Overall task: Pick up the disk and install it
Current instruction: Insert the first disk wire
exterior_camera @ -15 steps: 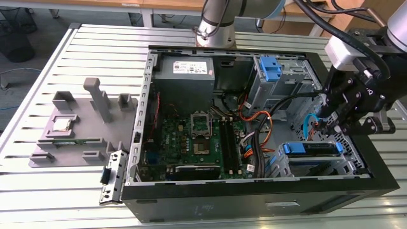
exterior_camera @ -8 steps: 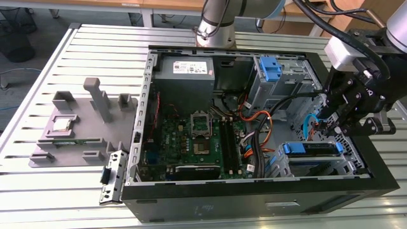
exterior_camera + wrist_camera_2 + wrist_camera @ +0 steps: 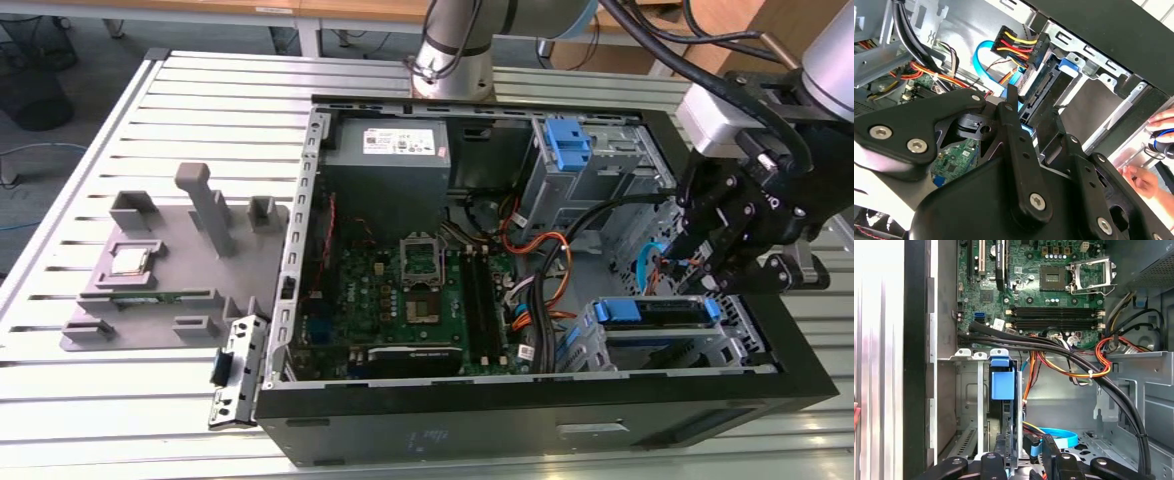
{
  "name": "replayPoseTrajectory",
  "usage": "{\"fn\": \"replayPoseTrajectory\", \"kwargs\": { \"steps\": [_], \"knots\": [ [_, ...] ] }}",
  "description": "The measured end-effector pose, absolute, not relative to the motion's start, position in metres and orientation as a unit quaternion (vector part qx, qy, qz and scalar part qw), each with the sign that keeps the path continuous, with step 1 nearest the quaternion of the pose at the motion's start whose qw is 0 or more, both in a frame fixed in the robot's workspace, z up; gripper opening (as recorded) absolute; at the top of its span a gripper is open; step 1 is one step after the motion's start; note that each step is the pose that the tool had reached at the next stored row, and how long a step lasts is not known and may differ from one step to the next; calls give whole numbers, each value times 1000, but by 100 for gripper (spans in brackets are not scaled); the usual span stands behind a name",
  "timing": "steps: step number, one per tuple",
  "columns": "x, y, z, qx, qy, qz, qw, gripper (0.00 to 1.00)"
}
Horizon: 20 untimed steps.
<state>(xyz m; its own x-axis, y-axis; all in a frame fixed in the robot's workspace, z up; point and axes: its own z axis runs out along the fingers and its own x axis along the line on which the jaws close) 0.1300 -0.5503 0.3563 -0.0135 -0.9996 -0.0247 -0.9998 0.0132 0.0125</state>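
Disk point(image 3: 651, 312): sat in the drive cage at about 4 o'clock inside the case point(image 3: 534, 425) in the exterior view, standing on its edge.
Disk axis: the long side ran from 9 to 3 o'clock in the exterior view. The blue bracket end point(image 3: 1002, 382) pointed at the motherboard point(image 3: 414, 290), and the connector end point(image 3: 1039, 95) pointed at the gripper.
Gripper point(image 3: 714, 278): hung over the 3 o'clock end of the disk, close to its connector edge. Both wrist views point(image 3: 1031, 117) point(image 3: 1021, 460) showed that end right by it, but it did not yet have hold of the disk.
Cables: a plug point(image 3: 1021, 45) with red, yellow and black wires lay just beside the connector end, with a blue cable point(image 3: 985, 60) nearby.
Grey box point(image 3: 387, 142): at about 10 o'clock in the case.
Blue latch point(image 3: 567, 145): at 1 o'clock, on the upper cage, well apart from the disk.
Desk point(image 3: 200, 100): slatted, and it carried the case and a grey fixture point(image 3: 160, 270) at 9 o'clock.
Hand point(image 3: 1161, 127): a person's hand was outside the case wall.
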Motion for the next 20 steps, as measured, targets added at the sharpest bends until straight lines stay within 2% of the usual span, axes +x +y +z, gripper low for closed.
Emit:
{"fn": "replayPoseTrajectory", "kwargs": {
  "steps": [10,11,12,13,14,17,18,19,20],
  "knots": [
    [130,-550,356,-702,712,12,4,42],
    [130,-550,356,-702,712,12,4,41],
    [130,-550,356,-702,712,12,4,35],
    [130,-550,356,-702,712,12,4,35],
    [130,-550,356,-702,712,12,4,28],
    [130,-550,356,-702,712,12,4,28],
    [130,-550,356,-702,712,12,4,26],
    [130,-550,356,-702,712,12,4,20],
    [130,-550,356,-702,712,12,4,20]
  ]
}}
